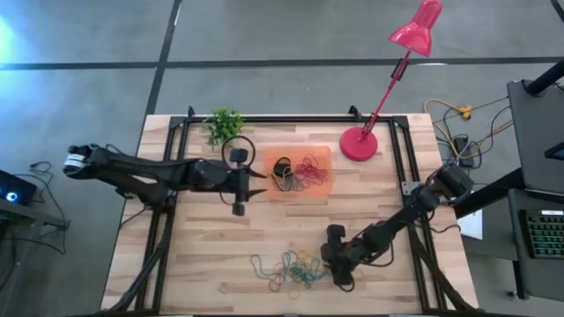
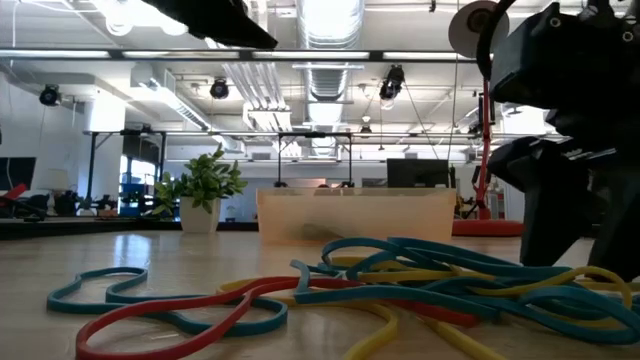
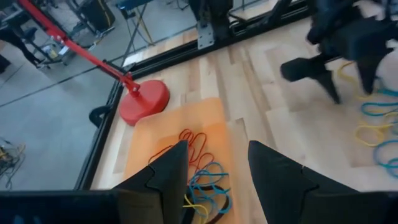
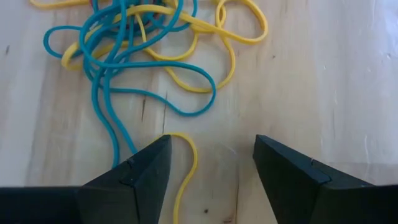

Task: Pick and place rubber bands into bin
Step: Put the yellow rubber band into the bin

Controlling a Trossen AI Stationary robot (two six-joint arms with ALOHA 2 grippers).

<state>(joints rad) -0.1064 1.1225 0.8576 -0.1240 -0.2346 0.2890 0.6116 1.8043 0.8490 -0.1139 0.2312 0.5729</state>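
Observation:
The orange bin (image 1: 322, 155) lies at the table's far middle, with several rubber bands (image 1: 296, 173) in red, black and yellow inside it. My left gripper (image 1: 257, 185) hovers open at the bin's left edge, and red and blue bands (image 3: 200, 163) show below its fingers. A loose pile of rubber bands (image 1: 289, 269) in blue, yellow, green and red lies flat on the wood near the front edge. My right gripper (image 4: 211, 155) stands open and low at the pile's right end (image 1: 339, 269). It slants down, and a yellow band's strand (image 4: 188, 163) runs between its fingers.
A red desk lamp stands on its round base (image 1: 359, 143) just right of the bin, its arm leaning out past the far edge. A small potted plant (image 1: 224, 126) sits at the far left. Black frame rails (image 1: 398, 145) run along the table's sides.

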